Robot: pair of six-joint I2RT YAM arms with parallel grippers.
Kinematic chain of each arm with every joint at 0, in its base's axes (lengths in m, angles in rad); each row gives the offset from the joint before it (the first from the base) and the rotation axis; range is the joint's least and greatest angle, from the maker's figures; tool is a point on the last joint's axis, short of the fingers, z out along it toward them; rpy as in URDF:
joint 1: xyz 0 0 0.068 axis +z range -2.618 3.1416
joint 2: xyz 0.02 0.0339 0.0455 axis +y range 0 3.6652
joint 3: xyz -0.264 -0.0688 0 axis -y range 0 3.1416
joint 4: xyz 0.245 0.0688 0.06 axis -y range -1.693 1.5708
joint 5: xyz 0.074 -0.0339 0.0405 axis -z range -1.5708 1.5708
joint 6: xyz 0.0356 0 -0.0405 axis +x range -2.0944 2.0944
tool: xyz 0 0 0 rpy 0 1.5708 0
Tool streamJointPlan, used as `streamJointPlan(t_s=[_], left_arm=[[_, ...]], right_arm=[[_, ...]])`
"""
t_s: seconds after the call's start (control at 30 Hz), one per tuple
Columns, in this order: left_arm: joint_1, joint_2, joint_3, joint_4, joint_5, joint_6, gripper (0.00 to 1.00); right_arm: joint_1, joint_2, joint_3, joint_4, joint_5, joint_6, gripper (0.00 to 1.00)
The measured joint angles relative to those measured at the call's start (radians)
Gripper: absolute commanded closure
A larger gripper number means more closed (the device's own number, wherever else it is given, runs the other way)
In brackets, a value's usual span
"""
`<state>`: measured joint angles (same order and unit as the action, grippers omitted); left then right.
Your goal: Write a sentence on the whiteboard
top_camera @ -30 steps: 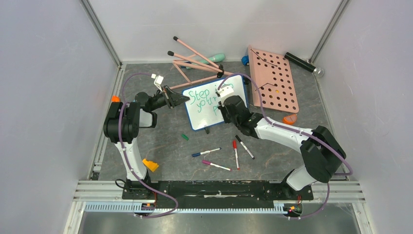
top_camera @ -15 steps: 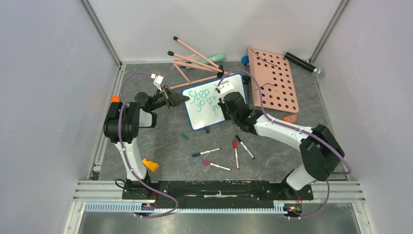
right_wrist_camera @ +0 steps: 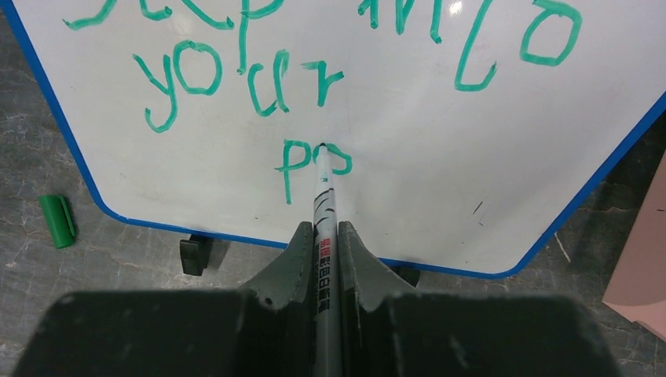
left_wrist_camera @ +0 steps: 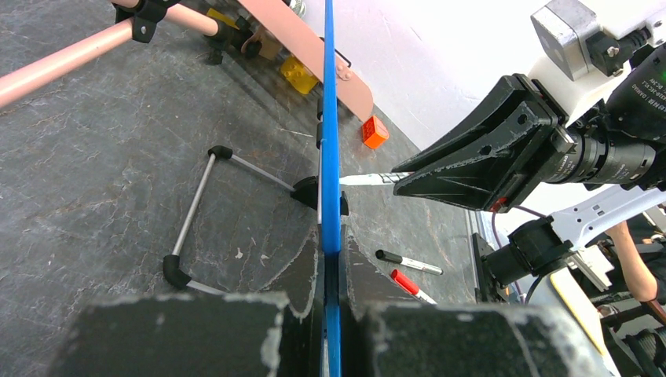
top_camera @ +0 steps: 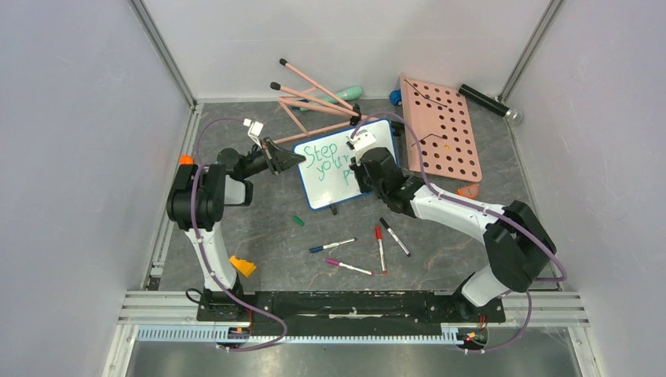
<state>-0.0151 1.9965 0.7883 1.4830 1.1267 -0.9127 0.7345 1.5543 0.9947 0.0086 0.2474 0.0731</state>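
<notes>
The left gripper [left_wrist_camera: 331, 271] is clenched on the whiteboard [left_wrist_camera: 329, 118] at its 9 o'clock edge. The right gripper [right_wrist_camera: 323, 236] grasps a green marker [right_wrist_camera: 323, 188], its tip touching the "po" of the sentence [right_wrist_camera: 236, 78].

Twin white-and-black arms, purple cables
The left arm [top_camera: 206, 206] and right arm [top_camera: 459, 214] pair white links with bulky black joints. A purple cable [top_camera: 195, 149] runs along each, an orange object [top_camera: 186, 159] sits beside the left one, and the left gripper [top_camera: 301, 159] and right gripper [left_wrist_camera: 402, 179] are matte black, scuffed wedges.
</notes>
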Motion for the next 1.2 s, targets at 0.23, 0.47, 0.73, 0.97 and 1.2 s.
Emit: streamJointPlan(t_s=[0.23, 0.47, 0.73, 0.97, 1.2], left_arm=[[0.000, 0.000, 0.004, 0.000, 0.001, 0.000, 0.98], [0.000, 0.006, 0.010, 0.000, 0.002, -0.005, 0.98], [0.000, 0.006, 0.011, 0.000, 0.003, -0.006, 0.98], [0.000, 0.006, 0.011, 0.000, 0.003, -0.006, 0.98], [0.000, 0.006, 0.011, 0.000, 0.004, -0.006, 0.98]], right_arm=[[-0.008, -0.054, -0.051, 0.005, -0.003, -0.004, 1.00], [-0.035, -0.091, -0.068, 0.006, 0.010, -0.003, 1.00], [-0.052, -0.073, -0.068, 0.006, 0.015, -0.003, 1.00], [-0.052, -0.061, -0.068, 0.007, 0.003, -0.003, 1.00], [-0.052, -0.060, -0.065, 0.015, -0.026, -0.003, 1.00]])
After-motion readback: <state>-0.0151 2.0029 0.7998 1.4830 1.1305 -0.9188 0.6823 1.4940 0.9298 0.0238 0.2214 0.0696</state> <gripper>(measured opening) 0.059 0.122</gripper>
